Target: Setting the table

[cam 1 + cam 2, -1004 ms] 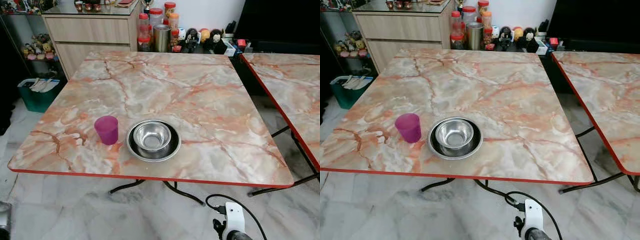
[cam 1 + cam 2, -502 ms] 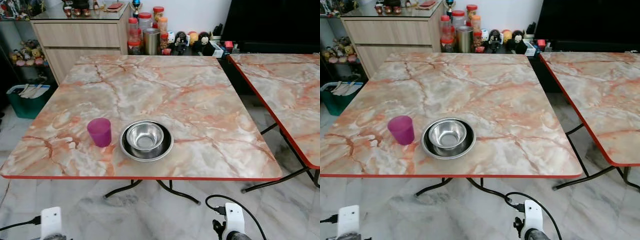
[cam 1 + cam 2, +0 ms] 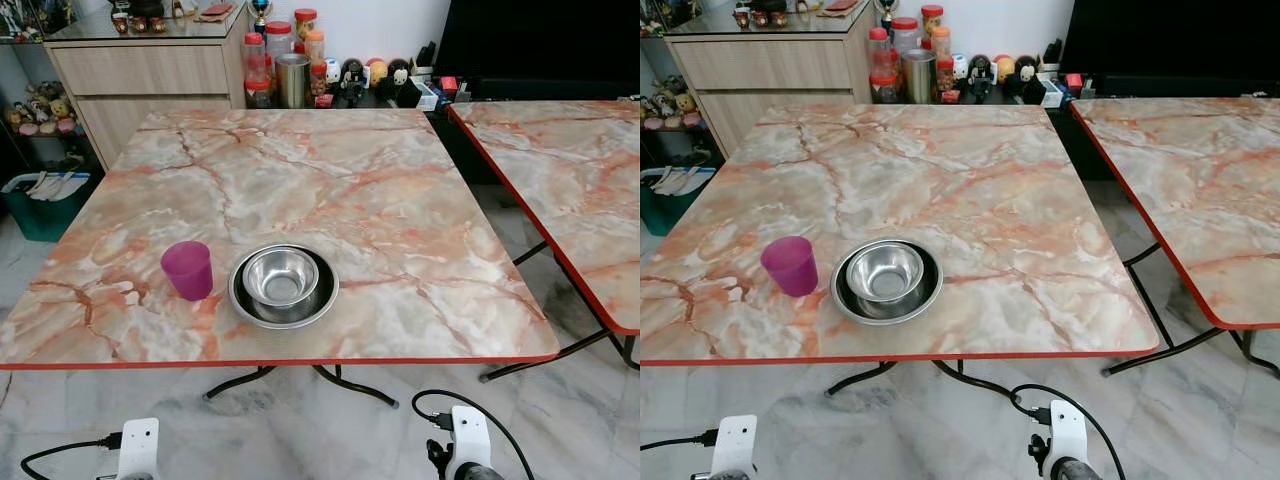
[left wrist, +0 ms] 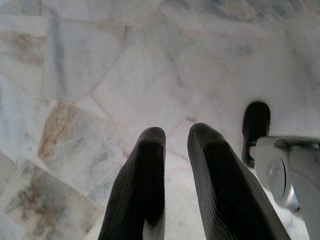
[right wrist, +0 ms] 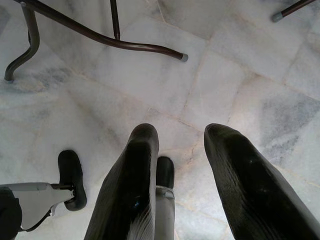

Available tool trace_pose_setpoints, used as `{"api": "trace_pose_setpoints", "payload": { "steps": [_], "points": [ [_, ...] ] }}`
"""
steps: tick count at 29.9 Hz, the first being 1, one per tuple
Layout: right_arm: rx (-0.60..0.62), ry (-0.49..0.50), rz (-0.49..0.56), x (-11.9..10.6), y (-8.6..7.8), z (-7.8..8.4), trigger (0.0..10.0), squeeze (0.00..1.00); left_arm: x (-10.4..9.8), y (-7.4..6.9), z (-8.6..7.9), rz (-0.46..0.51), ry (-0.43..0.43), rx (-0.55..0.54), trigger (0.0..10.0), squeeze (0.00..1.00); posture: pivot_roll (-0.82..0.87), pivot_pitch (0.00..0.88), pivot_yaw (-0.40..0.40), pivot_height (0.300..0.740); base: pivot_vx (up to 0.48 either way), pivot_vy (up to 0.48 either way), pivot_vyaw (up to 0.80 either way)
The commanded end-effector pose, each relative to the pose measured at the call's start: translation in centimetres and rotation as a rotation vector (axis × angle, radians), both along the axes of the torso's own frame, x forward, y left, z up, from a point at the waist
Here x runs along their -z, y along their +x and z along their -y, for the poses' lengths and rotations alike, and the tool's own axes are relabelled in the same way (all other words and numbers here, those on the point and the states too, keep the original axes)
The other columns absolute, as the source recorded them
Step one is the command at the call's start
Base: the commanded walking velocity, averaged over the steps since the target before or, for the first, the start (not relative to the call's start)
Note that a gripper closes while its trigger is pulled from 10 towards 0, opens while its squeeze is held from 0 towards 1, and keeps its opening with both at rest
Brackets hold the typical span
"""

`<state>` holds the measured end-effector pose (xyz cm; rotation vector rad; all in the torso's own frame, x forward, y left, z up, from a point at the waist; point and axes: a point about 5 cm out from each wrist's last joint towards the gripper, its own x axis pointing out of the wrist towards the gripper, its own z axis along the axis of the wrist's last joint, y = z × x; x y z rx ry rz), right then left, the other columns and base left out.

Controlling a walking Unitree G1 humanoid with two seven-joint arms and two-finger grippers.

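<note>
A purple cup (image 3: 187,269) stands near the front edge of the marble table (image 3: 330,180). Just to its right, a small steel bowl (image 3: 281,276) sits inside a wider steel dish (image 3: 322,297). Both arms hang low in front of the table, their white wrist parts (image 3: 138,450) (image 3: 468,445) showing at the bottom. My left gripper (image 4: 176,132) points down at the marble floor, its fingers a little apart and holding nothing. My right gripper (image 5: 180,131) is open wider over the floor, also holding nothing.
A second marble table (image 3: 560,180) stands close on the right, with a narrow gap between the two. Behind are a wooden cabinet (image 3: 150,75), jars and figurines (image 3: 290,70), and a green bin (image 3: 45,195) on the left. Curved table legs (image 5: 100,37) cross the floor.
The camera has shifted, so the table sits lower and more to the left in view. My left wrist has come into view at the bottom. The cup and bowl have not moved on the table.
</note>
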<state>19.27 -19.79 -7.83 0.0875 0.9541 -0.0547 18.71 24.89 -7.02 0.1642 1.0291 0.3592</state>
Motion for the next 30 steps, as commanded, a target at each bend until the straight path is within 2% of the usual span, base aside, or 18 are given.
{"api": "trace_pose_setpoints", "payload": {
  "steps": [1, 5, 12, 30],
  "points": [
    [-0.035, -0.021, 0.002, -0.13, 0.16, 0.20, 10.0, 0.00, 0.87, -1.50, 0.40, -0.070, 0.000, 0.020, 10.0, 0.00, 0.05, 0.043, -0.013, 0.740, 0.000, -0.428, 0.79],
    [-0.039, -0.046, -0.002, -0.13, 0.13, 0.40, 10.0, 0.00, 1.02, -1.78, 0.48, -0.070, -0.007, 0.012, 10.0, 0.00, 0.05, 0.041, -0.019, 0.740, 0.000, -0.428, 0.80],
    [-0.030, -0.033, -0.010, -0.06, 0.01, 0.43, 10.0, 0.00, 1.21, -2.31, 0.31, -0.084, -0.003, 0.013, 10.0, 0.00, 0.05, 0.037, -0.019, 0.740, 0.000, -0.429, 0.00],
    [-0.018, -0.039, -0.007, -0.03, -0.07, 0.47, 10.0, 0.00, 1.19, -2.20, 0.41, -0.077, -0.005, 0.028, 10.0, 0.00, 0.05, 0.011, -0.016, 0.740, 0.000, -0.441, 0.00]
  ]
}}
